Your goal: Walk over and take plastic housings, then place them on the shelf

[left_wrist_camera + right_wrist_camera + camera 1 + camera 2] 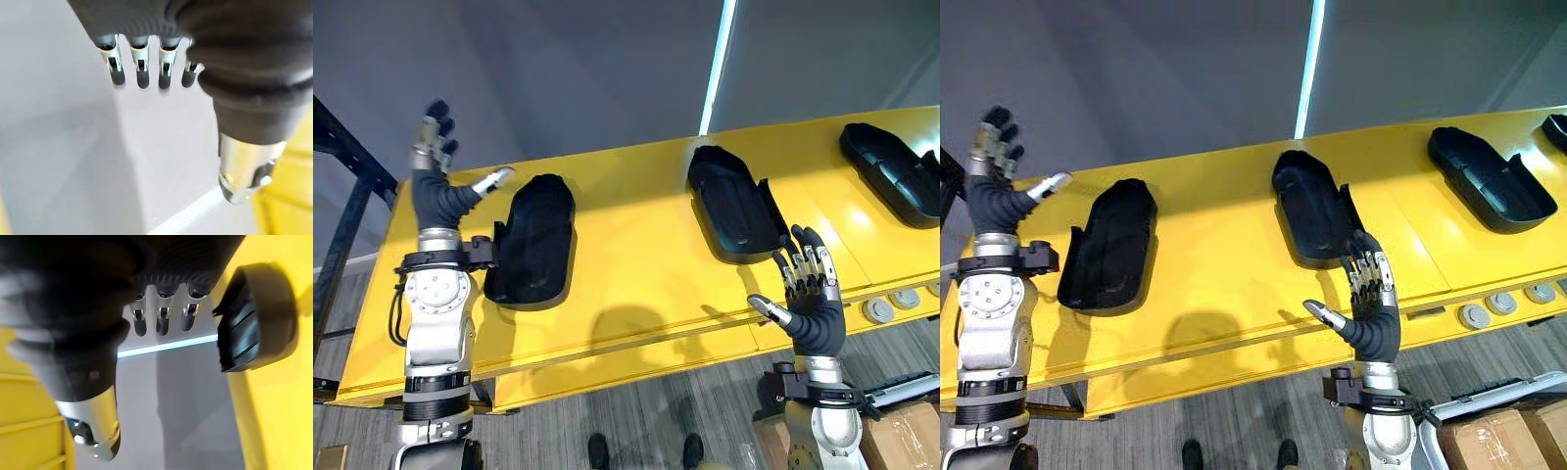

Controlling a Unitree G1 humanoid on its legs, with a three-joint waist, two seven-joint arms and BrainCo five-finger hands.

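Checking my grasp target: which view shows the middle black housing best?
The right eye view: the middle housing lies near centre, almost whole, the right hand overlapping its near corner. The left eye view shows the same; the right wrist view catches one end.

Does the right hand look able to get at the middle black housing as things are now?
Probably yes. The right hand is open, just at the near end of the middle housing, and nothing lies between them on the yellow surface.
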